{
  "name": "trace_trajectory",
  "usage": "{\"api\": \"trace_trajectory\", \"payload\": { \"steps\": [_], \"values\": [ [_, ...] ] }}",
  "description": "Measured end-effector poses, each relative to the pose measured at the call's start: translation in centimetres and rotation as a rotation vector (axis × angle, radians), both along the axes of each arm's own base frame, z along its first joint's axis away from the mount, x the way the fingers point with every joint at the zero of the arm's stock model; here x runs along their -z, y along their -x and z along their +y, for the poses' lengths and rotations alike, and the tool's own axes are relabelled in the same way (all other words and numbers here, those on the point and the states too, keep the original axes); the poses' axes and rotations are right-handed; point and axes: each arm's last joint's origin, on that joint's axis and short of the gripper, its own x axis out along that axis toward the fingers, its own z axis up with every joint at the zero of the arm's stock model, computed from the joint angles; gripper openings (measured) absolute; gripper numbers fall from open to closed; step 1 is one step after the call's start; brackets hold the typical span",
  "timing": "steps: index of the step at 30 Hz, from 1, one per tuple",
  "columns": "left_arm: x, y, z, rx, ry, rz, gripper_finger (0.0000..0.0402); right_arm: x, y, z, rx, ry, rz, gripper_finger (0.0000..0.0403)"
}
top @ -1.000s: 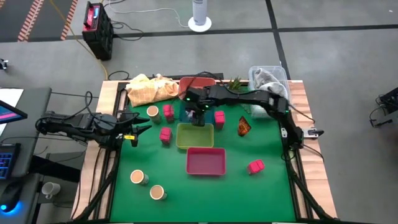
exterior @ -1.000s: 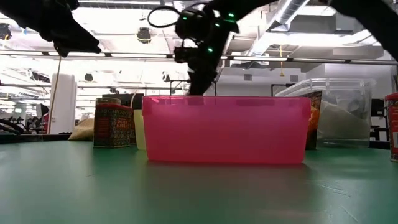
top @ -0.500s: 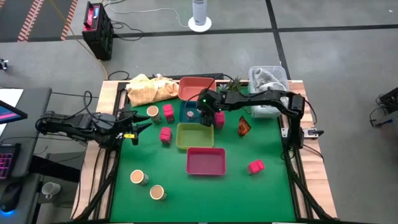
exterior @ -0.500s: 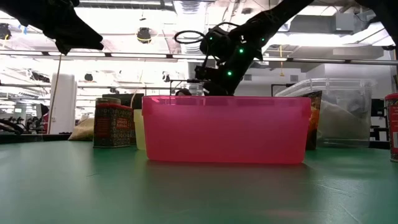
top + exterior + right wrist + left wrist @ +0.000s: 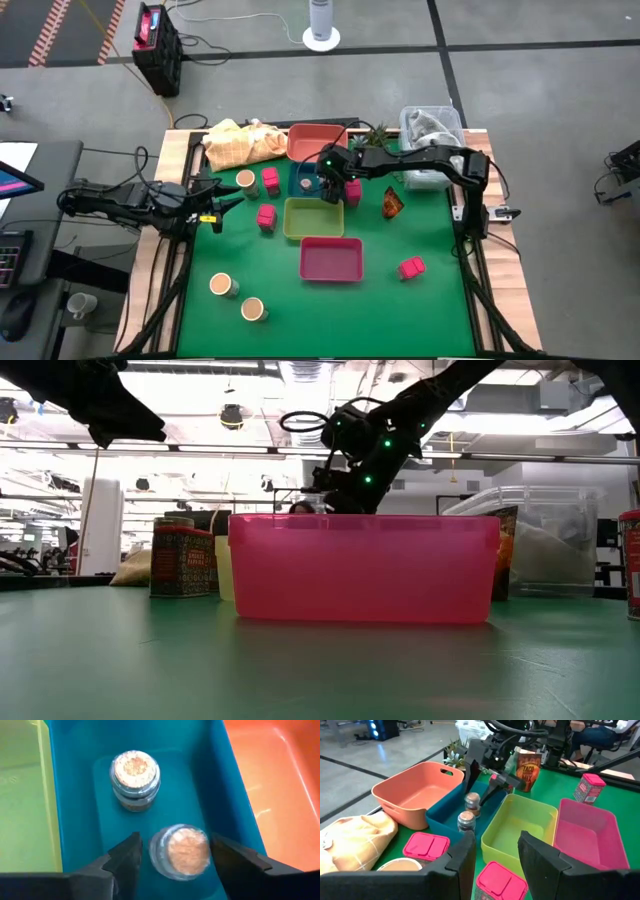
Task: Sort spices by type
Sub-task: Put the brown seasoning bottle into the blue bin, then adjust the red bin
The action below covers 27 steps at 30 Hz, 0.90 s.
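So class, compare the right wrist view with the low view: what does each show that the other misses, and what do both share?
Only the right wrist view shows the two shaker jars standing in the blue tray, the nearer one between the open right gripper fingers. Only the low view shows the pink tray up front, a patterned tin and the room behind. Both show the right gripper and a sliver of the yellow-green tray.
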Motion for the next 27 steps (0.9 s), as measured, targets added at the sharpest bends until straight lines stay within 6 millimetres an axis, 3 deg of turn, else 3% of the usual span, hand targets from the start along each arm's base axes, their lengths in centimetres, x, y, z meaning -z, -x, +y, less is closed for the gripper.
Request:
{"api": "trace_trajectory", "payload": {
  "steps": [5,9,12,18,22,27],
  "values": [
    [0.0,0.0,0.0,0.000,0.000,0.000,0.0137,-0.5,0.1,0.0,-0.017,0.003,0.033,0.0264],
    [0.0,0.0,0.0,0.000,0.001,0.000,0.0137,-4.5,0.4,1.3,-0.065,0.029,0.021,0.0265],
    [0.1,0.0,0.0,0.000,0.000,0.006,0.0137,-7.2,1.2,4.2,-0.146,0.047,0.005,0.0265],
    [0.1,0.1,0.0,-0.008,-0.003,0.015,0.0137,-9.2,3.2,11.5,-0.250,0.005,0.019,0.0265],
    [0.1,0.1,0.1,-0.027,-0.009,0.014,0.0137,-8.0,4.6,15.8,-0.259,-0.038,0.084,0.0265],
    [0.1,0.1,0.1,-0.034,0.011,0.003,0.0137,-6.5,6.8,19.6,-0.169,-0.054,0.235,0.0265]
  ]
}}
